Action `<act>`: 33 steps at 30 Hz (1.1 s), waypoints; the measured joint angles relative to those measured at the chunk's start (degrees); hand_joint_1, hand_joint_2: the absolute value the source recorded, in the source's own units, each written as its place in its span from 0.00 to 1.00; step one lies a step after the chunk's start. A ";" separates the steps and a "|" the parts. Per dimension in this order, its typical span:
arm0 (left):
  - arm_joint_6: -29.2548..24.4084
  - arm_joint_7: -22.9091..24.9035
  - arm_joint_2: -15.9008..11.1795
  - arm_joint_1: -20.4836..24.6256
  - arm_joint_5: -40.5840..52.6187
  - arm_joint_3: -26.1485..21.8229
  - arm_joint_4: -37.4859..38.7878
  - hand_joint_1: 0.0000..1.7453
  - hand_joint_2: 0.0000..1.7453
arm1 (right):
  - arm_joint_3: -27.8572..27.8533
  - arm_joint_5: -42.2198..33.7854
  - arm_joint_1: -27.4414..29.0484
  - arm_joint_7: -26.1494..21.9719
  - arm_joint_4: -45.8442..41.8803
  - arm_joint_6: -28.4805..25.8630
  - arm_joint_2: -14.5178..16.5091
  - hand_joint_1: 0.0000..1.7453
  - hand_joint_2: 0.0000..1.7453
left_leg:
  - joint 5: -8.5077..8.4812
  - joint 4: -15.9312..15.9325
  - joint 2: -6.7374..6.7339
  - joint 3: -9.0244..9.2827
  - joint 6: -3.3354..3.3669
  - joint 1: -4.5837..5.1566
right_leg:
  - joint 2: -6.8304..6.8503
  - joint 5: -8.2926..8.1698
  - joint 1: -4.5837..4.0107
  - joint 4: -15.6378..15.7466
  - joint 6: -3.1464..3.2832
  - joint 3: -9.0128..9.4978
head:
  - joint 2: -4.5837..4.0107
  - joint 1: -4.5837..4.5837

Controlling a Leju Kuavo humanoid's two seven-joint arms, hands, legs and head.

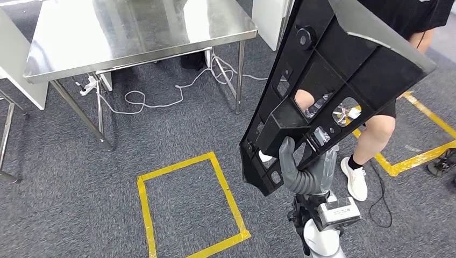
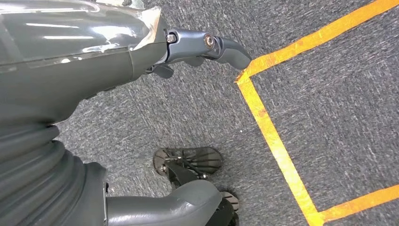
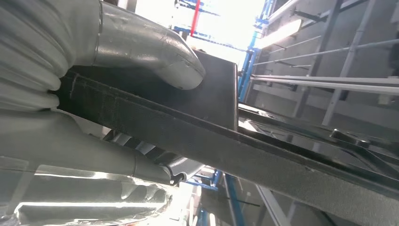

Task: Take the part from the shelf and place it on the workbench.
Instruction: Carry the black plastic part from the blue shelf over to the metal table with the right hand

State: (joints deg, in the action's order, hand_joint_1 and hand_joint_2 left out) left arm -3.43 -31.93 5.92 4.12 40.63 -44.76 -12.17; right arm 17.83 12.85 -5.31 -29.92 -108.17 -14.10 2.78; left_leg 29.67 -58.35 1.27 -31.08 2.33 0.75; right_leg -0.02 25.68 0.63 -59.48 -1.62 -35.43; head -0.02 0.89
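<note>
Part (image 1: 344, 70): black plastic, matt, fine-grained texture on edge in right wrist view; held in right robot hand (image 1: 293, 166). Right robot hand: smooth grey plastic thumb, ribbed rubbery-looking cover. Left robot hand (image 2: 141, 47): dark grey, glossy smooth shell, clear film over part of it, ribbed cover behind. Desk (image 1: 134, 32), well ahead-left of right robot hand: brushed stainless metal, reflective top, metal legs. Floor (image 1: 177, 134): rough grey carpet; yellow tape (image 1: 228, 196) on it, worn, slightly glossy. Cable (image 1: 177, 88) under desk: white, smooth.
</note>
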 joint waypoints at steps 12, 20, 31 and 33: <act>0.95 -0.03 -0.15 -0.10 0.11 -0.33 -0.11 0.00 1.00 | 0.03 -0.05 -0.60 -0.03 0.31 -0.31 -0.07 1.00 1.00 | 0.24 -9.34 -1.03 -7.90 -2.65 -1.67 | -0.12 2.31 0.23 1.12 2.51 3.66 | 0.01 0.40; 0.94 2.85 -0.26 -0.04 0.95 -0.48 -0.09 0.00 1.00 | 0.11 2.02 0.60 -0.10 0.46 -0.33 -0.36 1.00 1.00 | -3.89 1.92 1.04 -1.57 0.45 -1.30 | 0.08 6.00 0.60 -10.25 -0.64 -3.20 | 0.02 -0.24; 0.25 3.17 -0.13 -0.01 1.06 -1.10 -0.09 0.00 1.00 | 0.07 2.31 0.47 -0.24 0.48 -0.25 -0.37 1.00 1.00 | 2.81 -9.41 -0.10 -6.71 -2.65 -1.80 | 0.35 1.60 1.37 1.23 1.49 2.69 | 0.01 0.10; 0.12 3.21 -0.15 -0.01 1.03 -1.23 -0.09 0.00 1.00 | 0.07 2.32 0.46 -0.23 0.50 -0.16 -0.37 1.00 1.00 | 5.04 -16.24 -0.91 -10.58 -2.96 -1.94 | 1.23 1.75 1.21 1.22 1.74 2.77 | 0.01 0.11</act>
State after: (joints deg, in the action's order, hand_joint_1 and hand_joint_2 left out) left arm -3.31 -28.72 5.77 4.11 41.67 -46.00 -12.26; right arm 17.91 15.17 -4.85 -30.15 -107.67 -14.26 2.40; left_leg 34.71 -74.58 0.36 -41.66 -0.63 -1.19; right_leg 1.21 27.43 1.83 -58.26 0.11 -32.66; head -0.01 1.01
